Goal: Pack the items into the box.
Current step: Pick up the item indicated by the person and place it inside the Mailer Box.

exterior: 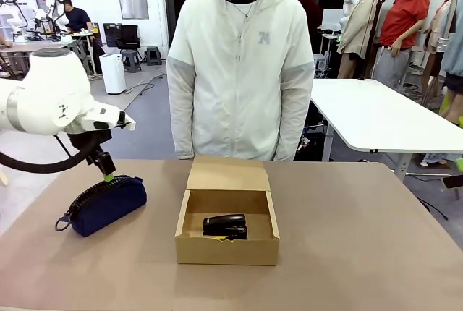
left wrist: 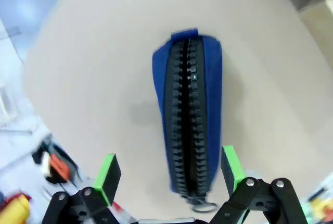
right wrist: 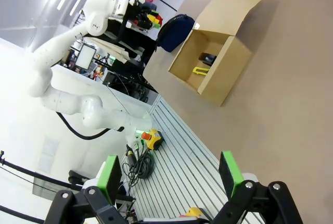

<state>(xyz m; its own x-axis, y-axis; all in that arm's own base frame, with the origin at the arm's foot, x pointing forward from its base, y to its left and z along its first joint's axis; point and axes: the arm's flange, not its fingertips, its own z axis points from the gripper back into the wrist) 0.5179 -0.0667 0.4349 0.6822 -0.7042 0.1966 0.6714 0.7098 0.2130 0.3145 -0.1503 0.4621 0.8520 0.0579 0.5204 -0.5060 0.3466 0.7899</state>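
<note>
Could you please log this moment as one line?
left gripper open over pouch | right gripper open | stapler, knife in box

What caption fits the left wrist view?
Open left gripper hovers above the navy zippered pouch lying on the table.

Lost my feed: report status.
Left gripper open over pouch. Right gripper open, empty. Stapler, knife in box. Nothing blocking.

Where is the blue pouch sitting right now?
In the front view the pouch lies on the table at the robot's left, beside the box and outside it, just below the open left gripper.
</note>
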